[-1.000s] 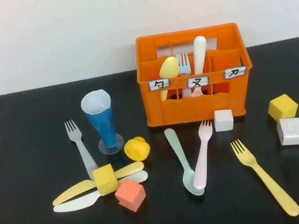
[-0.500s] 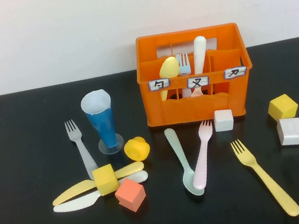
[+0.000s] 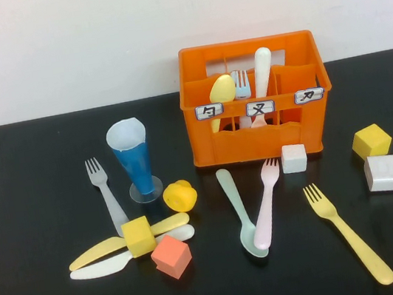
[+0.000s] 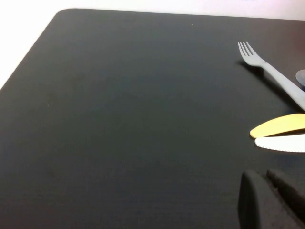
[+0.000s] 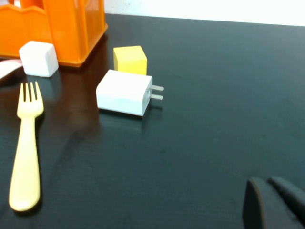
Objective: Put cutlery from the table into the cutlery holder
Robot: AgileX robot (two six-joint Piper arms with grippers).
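The orange cutlery holder [image 3: 260,126] stands at the back right and holds a yellow spoon [image 3: 221,88], a blue fork and a white handle. On the table lie a grey fork [image 3: 105,192], a yellow knife [image 3: 93,252], a white knife [image 3: 100,267], a mint spoon [image 3: 238,212], a pink fork [image 3: 267,204] and a yellow fork [image 3: 348,232]. Neither arm shows in the high view. My left gripper [image 4: 272,202] is shut and empty, short of the knives [image 4: 281,125]. My right gripper [image 5: 276,202] is shut and empty, away from the yellow fork [image 5: 26,143].
A blue cone cup [image 3: 134,161] stands left of the holder. A yellow cube [image 3: 139,236] sits on the knives, with an orange cube [image 3: 172,256] and a yellow round piece [image 3: 180,195] nearby. A white cube [image 3: 294,157], a yellow cube [image 3: 371,141] and a white charger [image 3: 389,173] lie at the right.
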